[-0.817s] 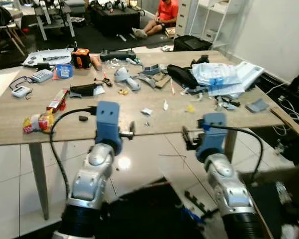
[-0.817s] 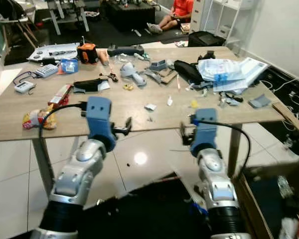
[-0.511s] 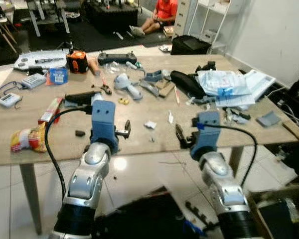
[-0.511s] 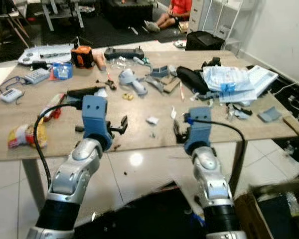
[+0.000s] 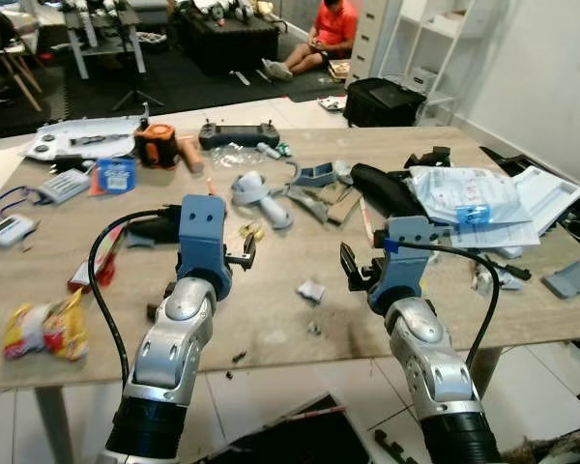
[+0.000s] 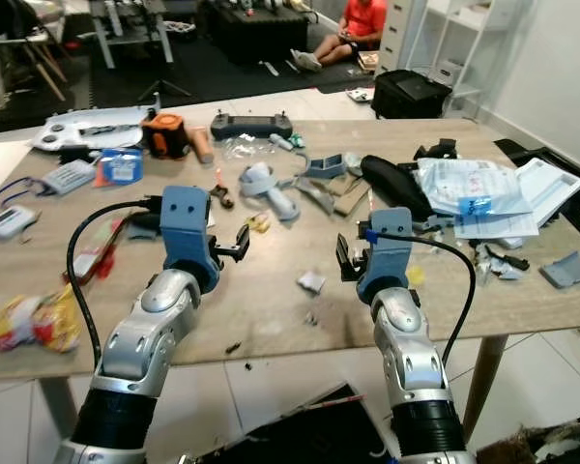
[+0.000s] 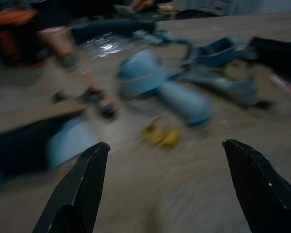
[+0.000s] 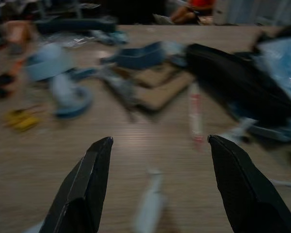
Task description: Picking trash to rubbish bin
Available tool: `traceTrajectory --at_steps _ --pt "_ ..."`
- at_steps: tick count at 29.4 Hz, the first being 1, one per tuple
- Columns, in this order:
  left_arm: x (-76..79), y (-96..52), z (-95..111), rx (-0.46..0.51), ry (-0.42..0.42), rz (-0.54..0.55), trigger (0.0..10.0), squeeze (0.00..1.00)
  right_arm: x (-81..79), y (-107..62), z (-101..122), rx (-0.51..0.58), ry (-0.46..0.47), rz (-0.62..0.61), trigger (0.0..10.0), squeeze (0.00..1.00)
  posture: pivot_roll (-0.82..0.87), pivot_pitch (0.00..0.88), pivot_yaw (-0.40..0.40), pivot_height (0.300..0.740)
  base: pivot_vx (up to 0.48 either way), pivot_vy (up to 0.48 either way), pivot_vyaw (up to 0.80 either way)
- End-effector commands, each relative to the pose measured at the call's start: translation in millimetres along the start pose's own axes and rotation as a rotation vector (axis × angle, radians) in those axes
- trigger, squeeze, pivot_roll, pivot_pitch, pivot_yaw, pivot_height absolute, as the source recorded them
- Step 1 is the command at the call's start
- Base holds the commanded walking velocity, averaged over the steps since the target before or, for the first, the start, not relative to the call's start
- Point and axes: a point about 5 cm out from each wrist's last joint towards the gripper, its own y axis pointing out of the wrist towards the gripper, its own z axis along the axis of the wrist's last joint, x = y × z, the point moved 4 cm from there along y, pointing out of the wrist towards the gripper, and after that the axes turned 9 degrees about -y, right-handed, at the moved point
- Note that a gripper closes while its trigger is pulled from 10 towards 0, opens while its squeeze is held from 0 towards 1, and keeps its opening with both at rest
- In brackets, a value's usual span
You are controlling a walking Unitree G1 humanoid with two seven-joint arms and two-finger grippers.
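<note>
Over the near edge of the wood-grain worktop [image 5: 271,333] both silver arms reach forward. The left tool [image 5: 240,259] hangs above the worktop's middle with its black fingers [image 7: 77,189] spread wide and nothing between them. The right tool [image 5: 353,274] hovers level with it, toward the right edge, likewise released and empty.

Between the two tools, on bare wood, lies a small crumpled scrap of white paper [image 5: 310,290], roughly square with no clear long axis; a few dark crumbs sit nearer the front edge. By the near left corner rests a crinkled yellow-and-red snack wrapper [image 5: 46,329], its long axis running along the front edge, and just beyond it a red packet [image 5: 95,274] angles toward the far side.

Just past the left tool sits a small yellow crumpled piece [image 7: 159,136]. Farther back a pale blue handheld device [image 5: 259,196] lies slanted, beside flat brown cardboard [image 5: 340,203] and a long black pouch [image 5: 389,191]. Toward the right edge spreads a heap of white and blue plastic packaging [image 5: 483,201].

Along the far edge stand an orange tape measure [image 5: 159,143] and a black controller [image 5: 238,135]. Beyond the worktop a person in an orange top [image 5: 329,29] sits on the floor.
</note>
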Motion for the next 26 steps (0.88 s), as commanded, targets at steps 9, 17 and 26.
traceTrajectory --at_steps 9,17,26 --pt "3.4 -0.9 -4.3 -0.014 0.0 -0.006 10.0 0.0 7.0 -1.5 -3.9 -0.016 -0.012 -0.015 10.0 0.0 -0.01 0.046 -0.027 0.74 0.326 0.0 0.0" --pt "3.4 -1.1 -4.5 -0.016 -0.004 -0.003 10.0 0.0 7.4 -1.0 -3.4 -0.016 -0.012 -0.013 10.0 0.0 -0.01 0.049 -0.029 0.74 0.304 0.0 0.0" --pt "6.8 -1.2 -6.5 -0.018 0.018 -0.013 10.0 0.0 6.9 -1.1 -4.3 -0.022 -0.013 -0.009 10.0 0.0 -0.01 0.056 -0.03 0.74 0.159 0.0 0.0"
